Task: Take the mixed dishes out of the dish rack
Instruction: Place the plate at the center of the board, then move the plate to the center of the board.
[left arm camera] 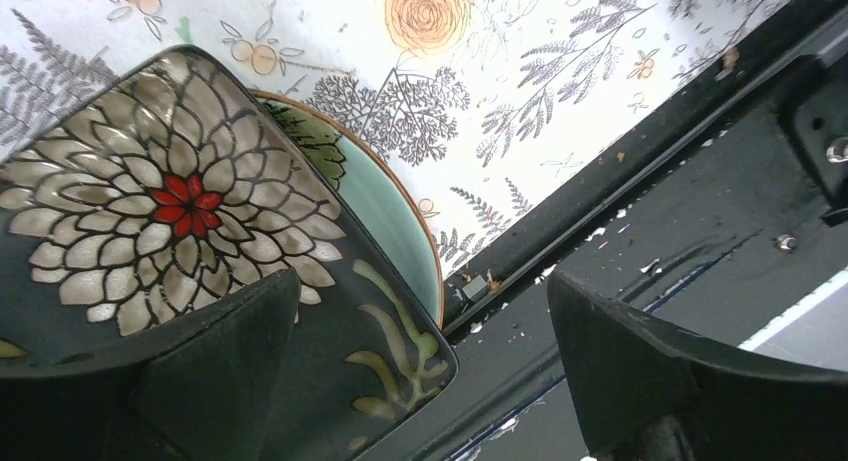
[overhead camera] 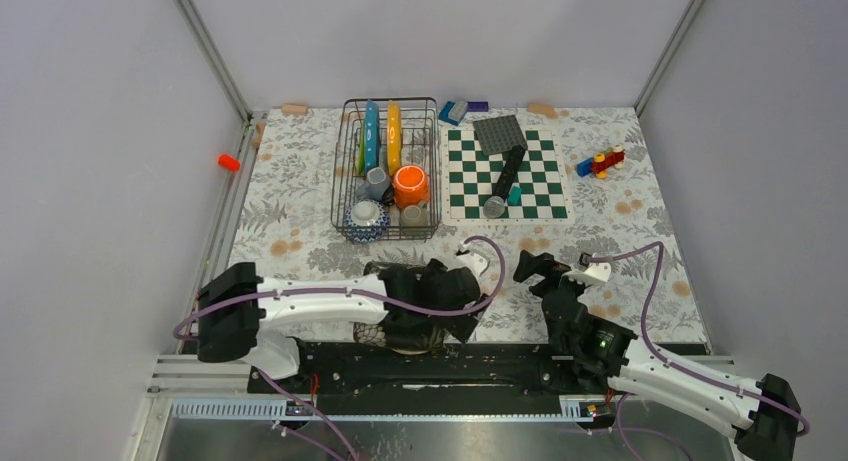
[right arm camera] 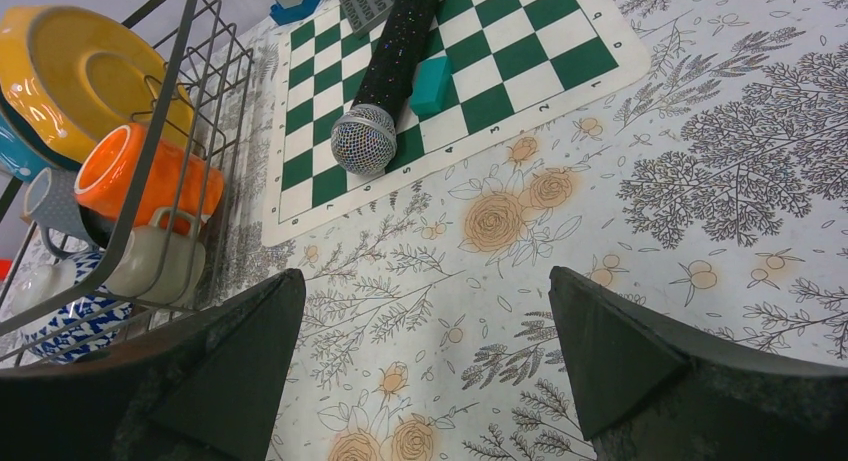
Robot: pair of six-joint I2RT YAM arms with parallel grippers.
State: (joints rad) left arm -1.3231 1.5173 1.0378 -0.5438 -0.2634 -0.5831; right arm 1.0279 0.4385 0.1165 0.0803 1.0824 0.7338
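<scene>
The wire dish rack (overhead camera: 432, 161) stands at the back centre. It holds upright blue (overhead camera: 371, 136), yellow (overhead camera: 394, 131) and lime green (overhead camera: 360, 153) plates, an orange mug (overhead camera: 410, 185), grey cups (overhead camera: 377, 184) and a blue patterned bowl (overhead camera: 365, 219). My left gripper (overhead camera: 455, 306) is open at the table's near edge. In the left wrist view one finger (left arm camera: 210, 371) is over a dark flower-patterned plate (left arm camera: 170, 201), which lies on a teal orange-rimmed plate (left arm camera: 392, 213). My right gripper (right arm camera: 420, 351) is open and empty over bare cloth, right of the rack (right arm camera: 190, 101), mug (right arm camera: 140, 176) and cup (right arm camera: 160, 261).
A checkerboard mat (overhead camera: 505, 176) right of the rack carries a glittery microphone (right arm camera: 390, 81), a teal block (right arm camera: 432, 86) and a grey studded plate (overhead camera: 500, 133). Toy bricks (overhead camera: 600, 163) lie at the back right. The black base rail (left arm camera: 650, 211) runs along the near table edge.
</scene>
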